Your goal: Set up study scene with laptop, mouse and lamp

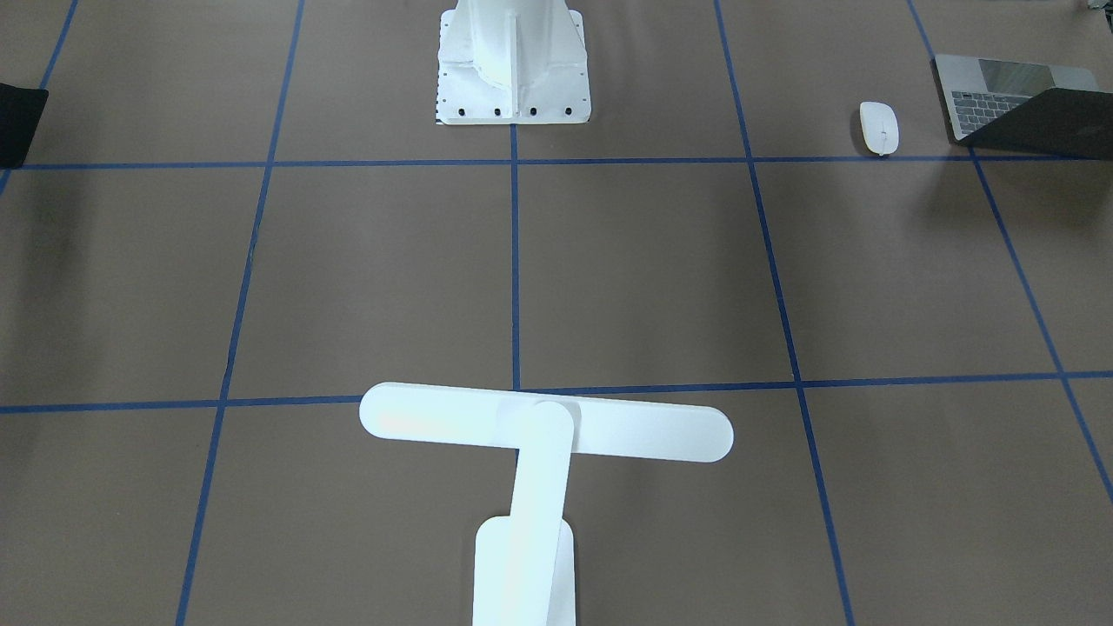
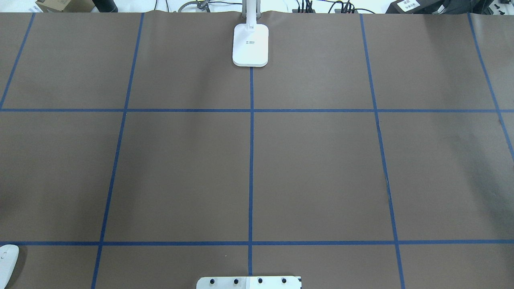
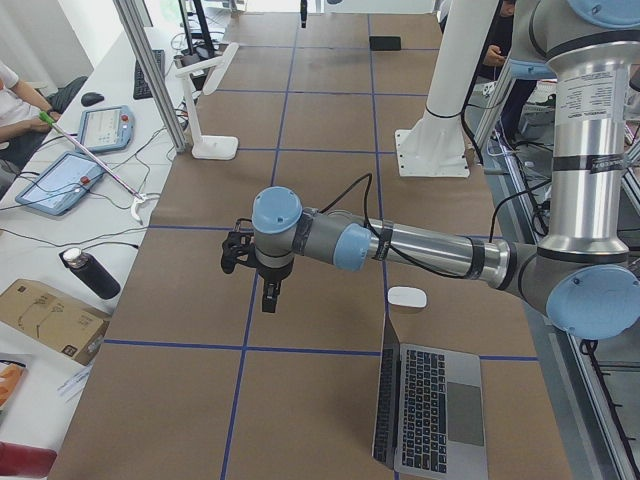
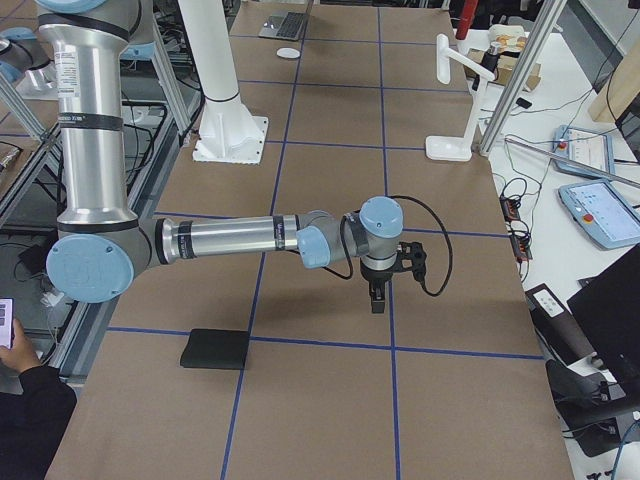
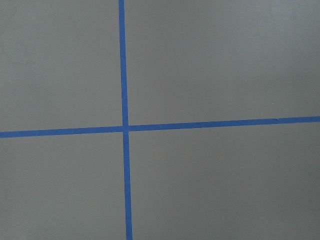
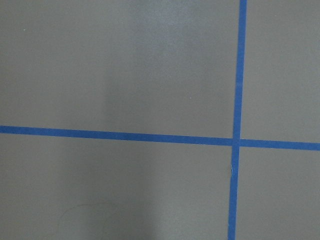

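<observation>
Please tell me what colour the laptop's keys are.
Black, on the slim grey metal laptop; clearest in the exterior left view.

1. Lamp (image 2: 249,44): two tiny dark printed lines on its base, too small to read.
2. Left arm (image 3: 585,130): printed label on the upright tube, blurred.
3. Dark box (image 2: 417,5) beyond the bench (image 2: 321,160), at 1 o'clock: white sticker, illegible.

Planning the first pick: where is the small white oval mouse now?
Front-facing view, upper right: the small white oval mouse lies on the robot's left, beside the open grey metal laptop, not touching it.
</observation>
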You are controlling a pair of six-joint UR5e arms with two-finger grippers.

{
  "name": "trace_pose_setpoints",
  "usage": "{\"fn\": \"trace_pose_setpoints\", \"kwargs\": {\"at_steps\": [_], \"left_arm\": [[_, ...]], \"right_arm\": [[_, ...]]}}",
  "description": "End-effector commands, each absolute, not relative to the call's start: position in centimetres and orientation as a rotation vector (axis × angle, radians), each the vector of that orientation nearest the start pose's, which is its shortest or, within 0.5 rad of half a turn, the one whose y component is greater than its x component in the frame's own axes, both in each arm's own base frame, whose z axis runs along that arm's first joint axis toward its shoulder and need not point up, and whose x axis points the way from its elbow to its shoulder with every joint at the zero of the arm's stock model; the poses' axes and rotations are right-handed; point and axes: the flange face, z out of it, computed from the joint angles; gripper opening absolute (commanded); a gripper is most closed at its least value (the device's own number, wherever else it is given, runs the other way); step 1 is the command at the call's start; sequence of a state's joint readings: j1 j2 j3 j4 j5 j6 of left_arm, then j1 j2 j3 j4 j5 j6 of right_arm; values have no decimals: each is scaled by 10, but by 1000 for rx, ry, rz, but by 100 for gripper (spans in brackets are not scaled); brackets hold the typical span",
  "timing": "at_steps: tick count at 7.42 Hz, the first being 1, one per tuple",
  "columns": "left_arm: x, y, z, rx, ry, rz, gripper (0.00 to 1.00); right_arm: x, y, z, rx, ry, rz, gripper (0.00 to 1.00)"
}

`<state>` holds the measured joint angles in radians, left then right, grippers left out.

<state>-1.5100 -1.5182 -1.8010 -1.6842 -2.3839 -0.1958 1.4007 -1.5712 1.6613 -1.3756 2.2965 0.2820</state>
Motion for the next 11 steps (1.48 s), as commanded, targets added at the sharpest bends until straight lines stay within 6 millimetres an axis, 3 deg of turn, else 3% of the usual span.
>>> {"fn": "trace_pose_setpoints", "kwargs": {"at_steps": [1,3,6,8,11], "left_arm": [[-32,-478,558,164,835,-9,99],[-32,-467,556,157,838,-25,99],[-31,-469,548,175,840,-11,99],[-33,-460,567,144,835,-22,99],[-34,-456,562,154,817,-24,99]], "right_arm": [[-17,-511,594,112,-755,7,100],[-18,-512,593,115,-754,5,100],[-18,-513,593,116,-752,5,100],[-17,-511,595,111,-752,7,100],[-15,-514,596,121,-721,11,100]]}}
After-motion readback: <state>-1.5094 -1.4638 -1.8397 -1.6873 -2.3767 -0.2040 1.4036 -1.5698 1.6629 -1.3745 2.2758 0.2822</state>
